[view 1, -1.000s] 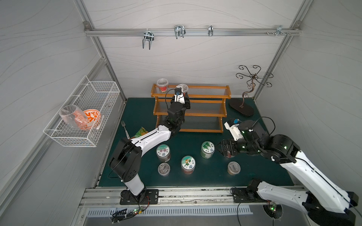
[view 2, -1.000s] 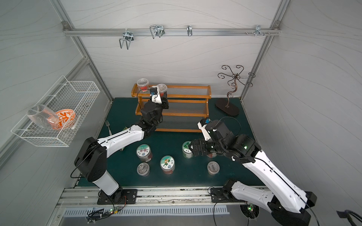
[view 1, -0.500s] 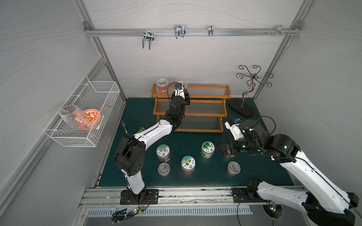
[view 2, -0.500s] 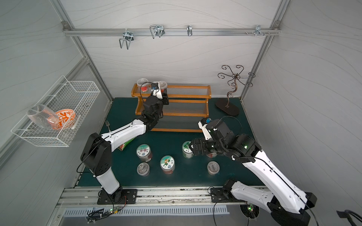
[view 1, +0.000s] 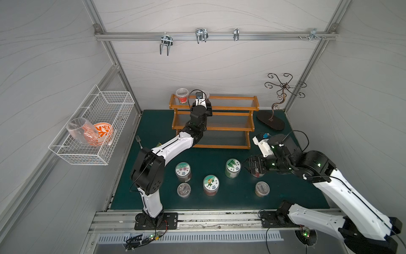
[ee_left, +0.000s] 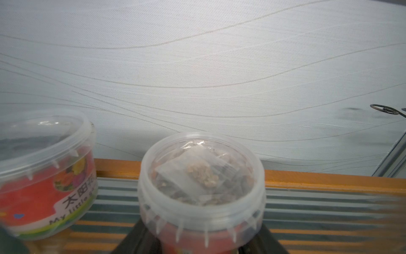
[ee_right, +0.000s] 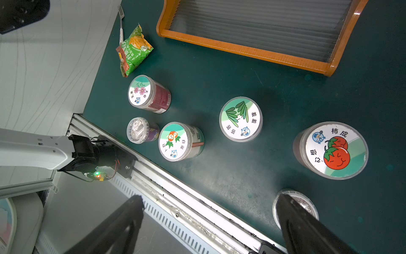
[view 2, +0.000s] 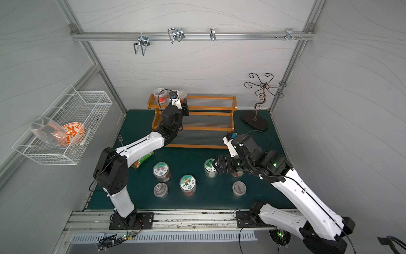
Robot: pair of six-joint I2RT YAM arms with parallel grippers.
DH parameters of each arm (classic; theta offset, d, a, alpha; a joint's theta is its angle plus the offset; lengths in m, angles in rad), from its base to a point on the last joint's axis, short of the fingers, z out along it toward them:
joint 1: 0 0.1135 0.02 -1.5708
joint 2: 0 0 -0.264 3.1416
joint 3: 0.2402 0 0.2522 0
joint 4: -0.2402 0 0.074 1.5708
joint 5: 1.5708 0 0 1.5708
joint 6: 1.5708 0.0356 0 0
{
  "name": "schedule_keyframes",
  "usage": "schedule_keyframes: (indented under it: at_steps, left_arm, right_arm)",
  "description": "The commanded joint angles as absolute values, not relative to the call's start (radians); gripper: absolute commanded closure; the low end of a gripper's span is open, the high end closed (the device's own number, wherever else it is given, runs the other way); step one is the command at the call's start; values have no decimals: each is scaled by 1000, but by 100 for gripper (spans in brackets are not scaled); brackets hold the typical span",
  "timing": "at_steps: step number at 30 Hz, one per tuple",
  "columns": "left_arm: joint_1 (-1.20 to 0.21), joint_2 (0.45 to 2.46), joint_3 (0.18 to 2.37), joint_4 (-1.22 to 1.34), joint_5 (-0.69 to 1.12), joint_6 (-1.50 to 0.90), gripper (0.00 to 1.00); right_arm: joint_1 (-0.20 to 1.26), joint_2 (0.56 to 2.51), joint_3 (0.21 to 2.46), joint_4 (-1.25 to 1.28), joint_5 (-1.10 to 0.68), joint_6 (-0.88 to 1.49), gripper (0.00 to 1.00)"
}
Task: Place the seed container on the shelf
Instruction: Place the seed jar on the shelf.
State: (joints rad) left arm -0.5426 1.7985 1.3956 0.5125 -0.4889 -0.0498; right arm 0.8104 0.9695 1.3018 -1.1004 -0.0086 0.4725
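Left wrist view shows you the seed container (ee_left: 201,176) standing on the shelf (ee_left: 329,179), top tier, between the jaws of the left gripper (ee_left: 197,240); clamped or loosened, you cannot tell. Your right gripper (ee_right: 209,198) gapes wide, empty.

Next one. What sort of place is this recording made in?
Probably a lab robot cell, not a real home: white panels on an aluminium frame, two robot arms bolted to a front rail, and staged household props, a wooden shelf, labelled jars and a wire basket.

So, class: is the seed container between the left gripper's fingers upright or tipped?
Upright: in the left wrist view the seed container stands with its clear lid facing up, at the shelf's top tier.
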Motion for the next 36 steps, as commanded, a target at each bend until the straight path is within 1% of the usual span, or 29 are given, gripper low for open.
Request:
schedule_keyframes:
  at_steps: [1, 2, 4, 7, 12, 17, 19, 21, 28, 36]
  left_arm:
    - [-533, 1822, 1450, 537, -488, -56, 46]
    - [-532, 1824, 1451, 534, -490, -57, 44]
    - [-532, 1822, 1450, 538, -490, -52, 37]
    - [-533, 1796, 1435, 542, -476, -52, 30]
    - [-534, 1730, 1381, 561, -466, -55, 28]
    - [-535, 1663, 1327, 560, -464, -55, 18]
    - [-536, 1638, 1299, 563, -459, -51, 18]
    - [-535, 1617, 1276, 561, -453, -54, 20]
    - [-535, 1594, 1239, 550, -464, -27, 32]
    - [-534, 1644, 1300, 497, -496, -20, 33]
  right_arm:
    - [799, 959, 1300, -1109, -9, 458, 1]
    - [797, 958, 1299, -1108, -9, 458, 1]
    - [794, 960, 1299, -1110, -11, 457, 1]
    - [792, 957, 1299, -1113, -10, 457, 1]
    - [786, 958, 1295, -1112, -17, 460, 1]
    - [785, 960, 1285, -1100, -29, 466, 1]
    - [784, 961, 1280, -1095, -33, 469, 1]
    - [783, 960, 1276, -1092, -37, 471, 1]
    - [784, 956, 1272, -1092, -39, 472, 1]
    - [778, 956, 1267, -1092, -38, 471, 1]
